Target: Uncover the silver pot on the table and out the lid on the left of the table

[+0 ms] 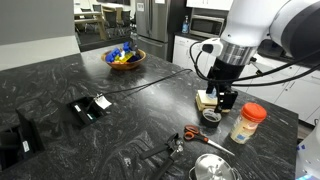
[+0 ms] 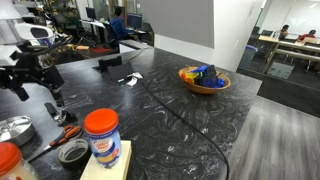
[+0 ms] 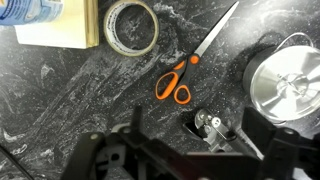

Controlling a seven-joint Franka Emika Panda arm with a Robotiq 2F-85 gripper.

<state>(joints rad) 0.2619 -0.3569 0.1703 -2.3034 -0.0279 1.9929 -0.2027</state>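
Observation:
The silver pot (image 3: 254,82) stands on the dark table (image 3: 70,90) at the right edge of the wrist view, with the lid (image 3: 292,85) still on it, knob up. It also shows at the bottom edge of an exterior view (image 1: 212,170) and at the left edge of an exterior view (image 2: 12,128). My gripper (image 3: 196,128) is open and empty. It hovers above the table beside the pot, over a small metal tool (image 3: 213,130). In both exterior views the gripper (image 1: 228,101) (image 2: 30,78) hangs clear of the pot.
Orange-handled scissors (image 3: 178,78) lie beside the pot. A tape roll (image 3: 132,25), a pale box (image 3: 55,35) and an orange-lidded jar (image 1: 248,122) are close by. A wooden bowl (image 1: 126,58) stands far back. Black items (image 1: 90,107) lie to the left, and a cable (image 1: 150,82) crosses the table.

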